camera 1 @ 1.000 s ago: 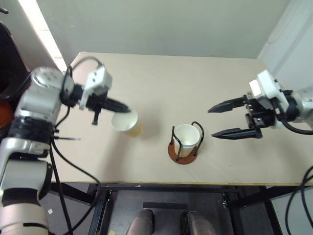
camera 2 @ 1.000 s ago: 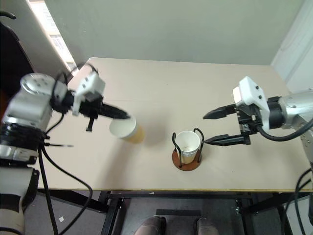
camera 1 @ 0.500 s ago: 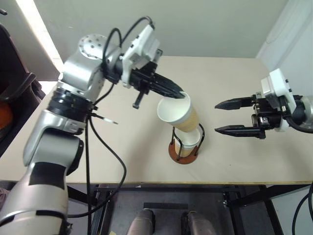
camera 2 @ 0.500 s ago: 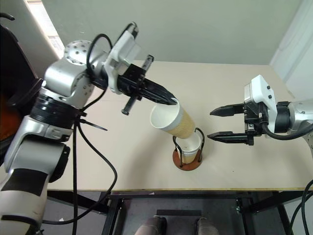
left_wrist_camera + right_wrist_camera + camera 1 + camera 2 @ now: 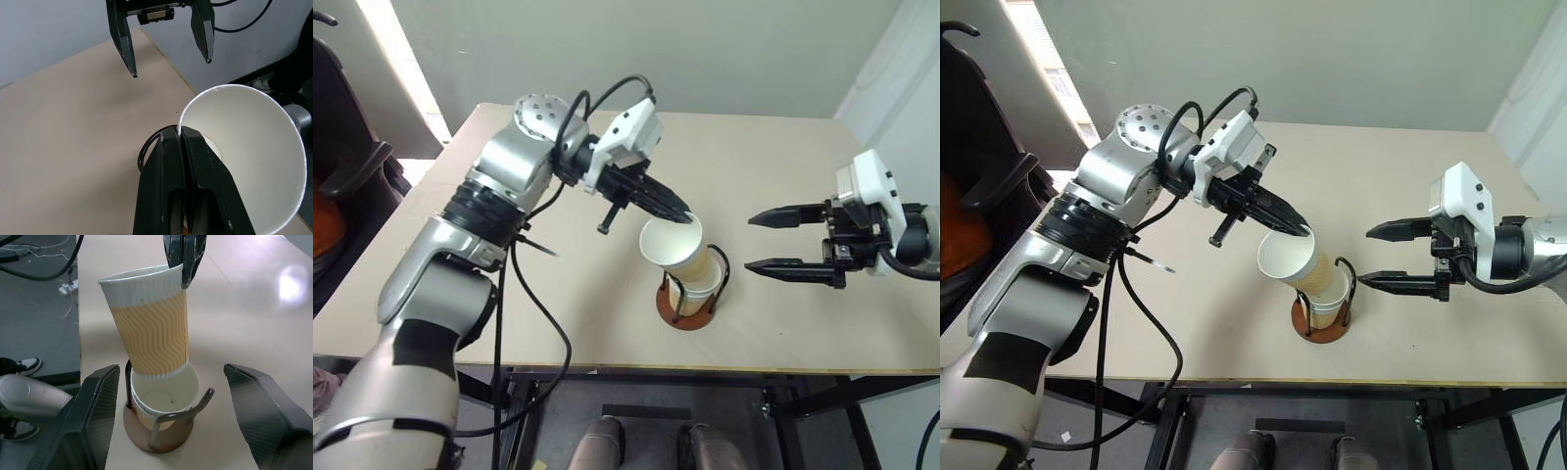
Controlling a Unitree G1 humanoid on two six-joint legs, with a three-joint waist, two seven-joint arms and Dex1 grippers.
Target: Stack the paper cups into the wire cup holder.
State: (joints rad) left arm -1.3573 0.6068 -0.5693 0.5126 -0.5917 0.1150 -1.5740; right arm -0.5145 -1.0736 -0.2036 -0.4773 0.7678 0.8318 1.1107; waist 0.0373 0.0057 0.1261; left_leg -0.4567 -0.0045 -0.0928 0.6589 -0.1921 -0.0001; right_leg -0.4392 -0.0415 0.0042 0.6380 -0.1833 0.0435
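Your left gripper (image 5: 683, 217), pinching a paper cup (image 5: 674, 252) by its rim, is now tilting it over the wire cup holder's (image 5: 685, 305) seated cup, having come from nine o'clock, while your right gripper (image 5: 770, 241) is waiting open at three o'clock.

The held paper cup (image 5: 151, 323) is tan-yellow with a wavy ribbed pattern, banded white under its rim and at its foot, plain white inside; the cup in the holder (image 5: 164, 404) shows the same white interior with a strip of tan-yellow wall; the wire cup holder (image 5: 684, 305) has a reddish-brown disc base and thin black wire arches; the table (image 5: 783, 176) is a pale, unpatterned beige; the left gripper (image 5: 679, 211) and the right gripper (image 5: 751, 242) have black fingers on white housings.
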